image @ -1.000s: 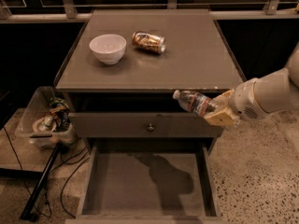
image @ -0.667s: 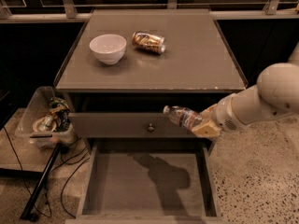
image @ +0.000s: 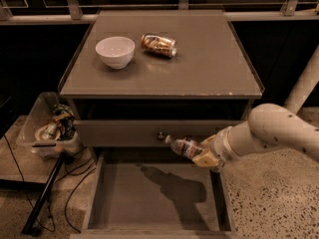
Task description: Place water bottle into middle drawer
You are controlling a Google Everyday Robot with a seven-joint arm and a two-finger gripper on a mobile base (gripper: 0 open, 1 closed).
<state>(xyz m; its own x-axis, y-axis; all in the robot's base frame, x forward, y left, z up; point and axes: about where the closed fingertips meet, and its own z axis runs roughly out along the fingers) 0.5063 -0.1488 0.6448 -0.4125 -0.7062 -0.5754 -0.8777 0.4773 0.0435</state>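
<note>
Grey-brown wood makes up the middle drawer point(image: 124, 203), pulled out toward the near edge of the scene. Its flat floor holds nothing but a dark shadow point(image: 179, 189). To the left, on the floor, a clear plastic bin point(image: 36, 127) holds a jumble of small items point(image: 54, 129) (too tangled to tell apart). A white bowl point(image: 115, 51) sits on the far left of the cabinet top point(image: 204, 71); no contents show in it. Just right of the bowl lies a gold-brown can point(image: 158, 45), tipped on its side.

Above the open drawer is a closed drawer front point(image: 114, 132) with a small round knob point(image: 160, 135). The floor point(image: 271, 198) to the right is speckled stone. Dark cables point(image: 70, 193) and a black stand leg point(image: 44, 199) trail across it on the left. A pale rail point(image: 149, 18) runs behind the cabinet against a dark background.

The water bottle point(image: 185, 146) is clear and ribbed, with a coloured label band. It lies nearly level in the air, its capped end pointing left, close to the knob. It hangs over the far right part of the open drawer, clear of the floor. The gripper point(image: 203, 154), at the end of the white arm point(image: 279, 132) reaching in from the right, is pinched around the bottle's base end.
</note>
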